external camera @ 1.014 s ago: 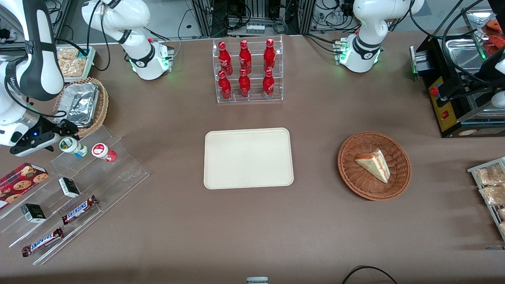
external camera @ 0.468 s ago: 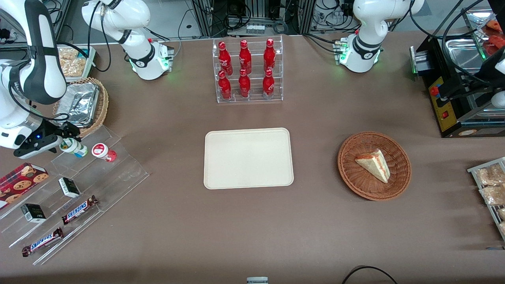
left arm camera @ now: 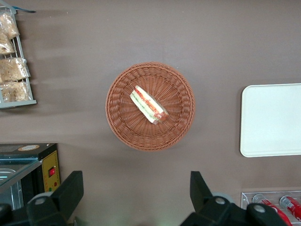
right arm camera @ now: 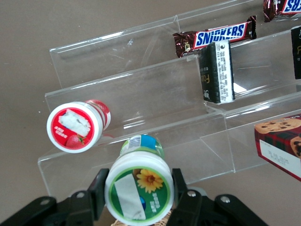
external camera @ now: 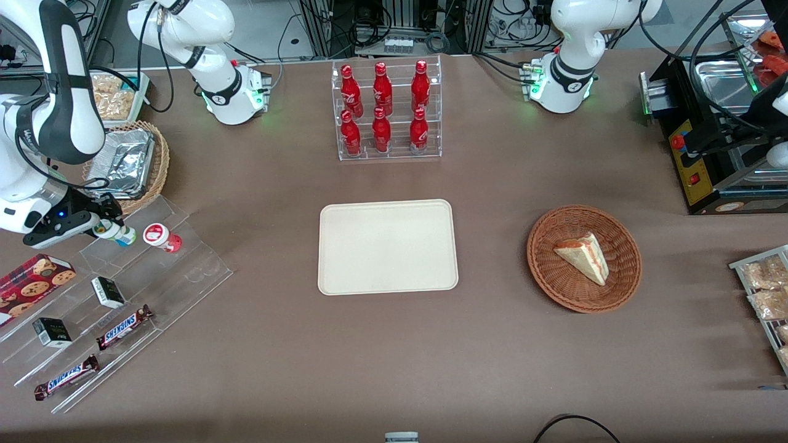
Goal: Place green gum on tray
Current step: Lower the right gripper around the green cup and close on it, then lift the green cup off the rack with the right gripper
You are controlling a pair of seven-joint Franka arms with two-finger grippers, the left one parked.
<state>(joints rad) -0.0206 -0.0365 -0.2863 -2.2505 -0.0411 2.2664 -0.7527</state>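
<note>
At the working arm's end of the table, the front view shows the gripper at the top step of a clear acrylic rack, where the green gum lies between its fingers; the arm covers only part of the lid end, so most of the bottle is seen. Just beside it on the next step down is a red-lidded bottle, close but not touching. Lower steps carry two small black boxes and two Snickers bars, and a cookie box lies at the rack's edge. The tray is well apart, in the middle of the table, with nothing on it. From the left wrist view, only one part of the tray is visible, cut by the frame, near a wicker basket with a sandwich. From the right wrist view, the fingers press on both sides of the green gum, just under its lid, and the red-lidded bottle is near.
</note>
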